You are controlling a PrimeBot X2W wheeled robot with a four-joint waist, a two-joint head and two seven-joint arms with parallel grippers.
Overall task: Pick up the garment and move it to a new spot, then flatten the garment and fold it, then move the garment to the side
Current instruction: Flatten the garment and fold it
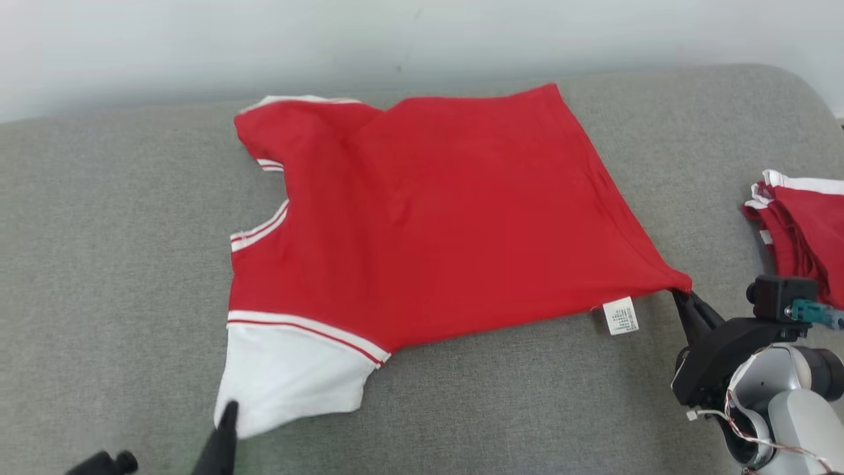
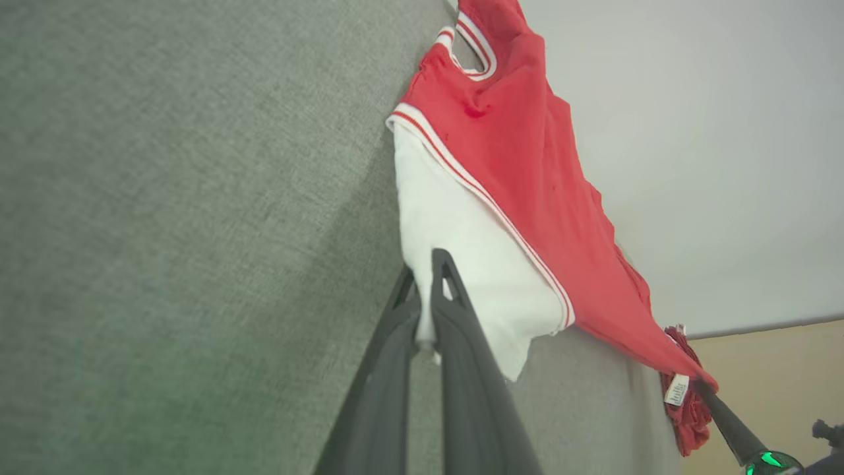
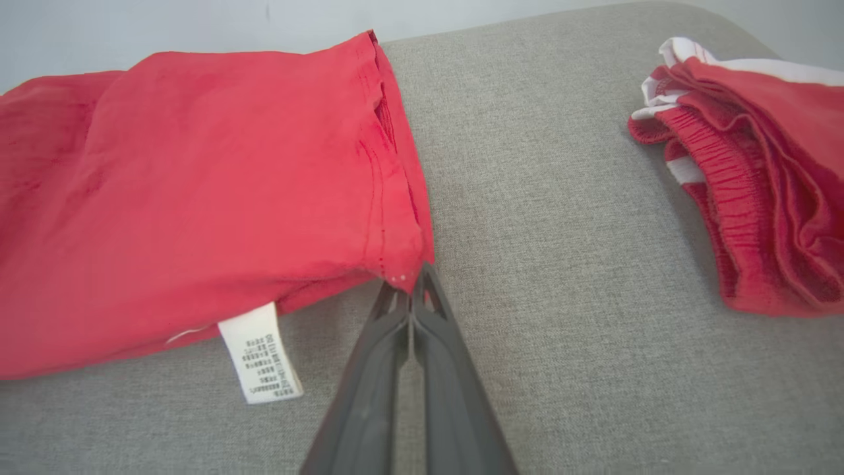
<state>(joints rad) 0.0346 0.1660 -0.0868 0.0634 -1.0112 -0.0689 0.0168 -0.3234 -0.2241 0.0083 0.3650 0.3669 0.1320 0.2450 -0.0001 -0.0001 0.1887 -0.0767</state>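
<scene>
The garment [image 1: 428,218] is a red T-shirt with white sleeves and red-and-white striped trim at the neckline [image 1: 260,231] and shoulder seams. It lies spread on the grey fabric surface [image 1: 99,264], neck toward my left and hem toward my right. It is mostly flat, with soft creases across the body. Of the far sleeve [image 1: 297,101], a white edge peeks out past the shoulder.

My left pincer [image 1: 227,412] is clamped on the edge of the near white sleeve [image 1: 290,373]. My right pincer [image 1: 679,293] is clamped on the near hem corner, which is drawn out to a point. A white care label [image 1: 620,316] sticks out from the near side seam just beside that corner.

The head view gives the shirt's whole outline. The left wrist view shows the sleeve's edge caught between my dark fingers [image 2: 461,356]. The right wrist view shows the hem's stitching, its layers gaping slightly, and print on the label too small to read. That view also shows that the second pile of red cloth [image 3: 758,178], lying apart from the shirt at my right, has a gathered elastic band and white trim.
</scene>
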